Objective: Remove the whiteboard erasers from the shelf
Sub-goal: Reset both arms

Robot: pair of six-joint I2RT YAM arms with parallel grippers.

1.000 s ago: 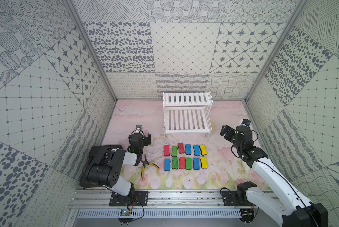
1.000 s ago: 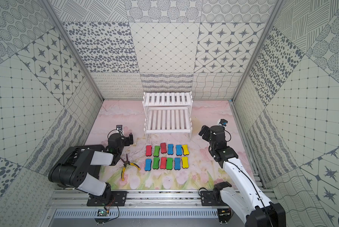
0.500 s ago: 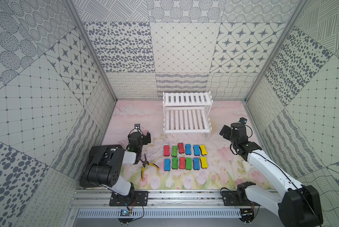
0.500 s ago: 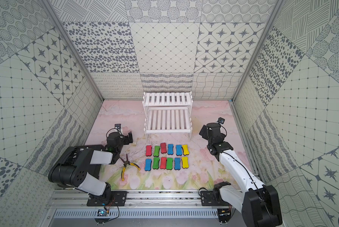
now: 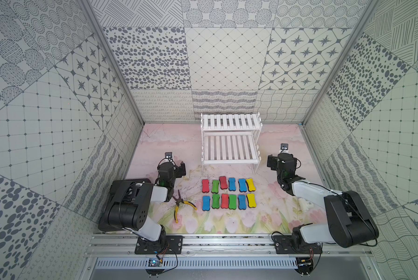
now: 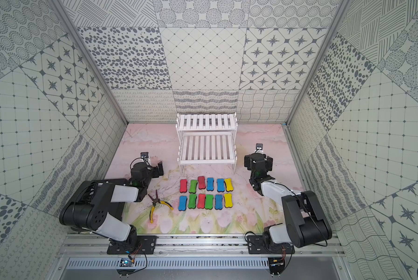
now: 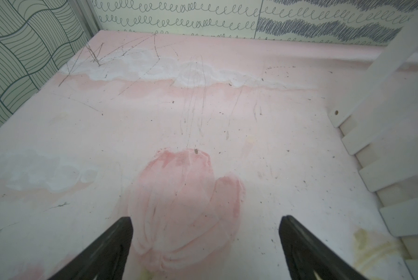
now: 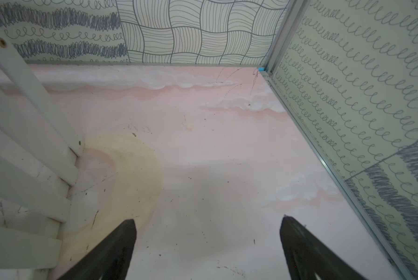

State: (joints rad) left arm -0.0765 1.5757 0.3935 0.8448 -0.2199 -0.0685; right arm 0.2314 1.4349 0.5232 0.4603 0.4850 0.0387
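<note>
**Shelf bare, erasers down**

Twelve whiteboard erasers (image 5: 228,194) are laid in two rows just before the shelf (image 5: 229,148). The left gripper (image 7: 205,218) and right gripper (image 8: 208,218) are held wide apart, empty, beside the shelf. The rows could be scattered by a careless arm sweep. No writing can be read

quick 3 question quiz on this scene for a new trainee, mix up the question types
1. How many erasers lie on the table?
2. True or false: one eraser sits on the shelf.
3. Which is nearer the pliers: A the left gripper, or B the right gripper?

Key: 1 twelve, in two rows of six. 2 false, both tiers are bare. 3 A.
</note>
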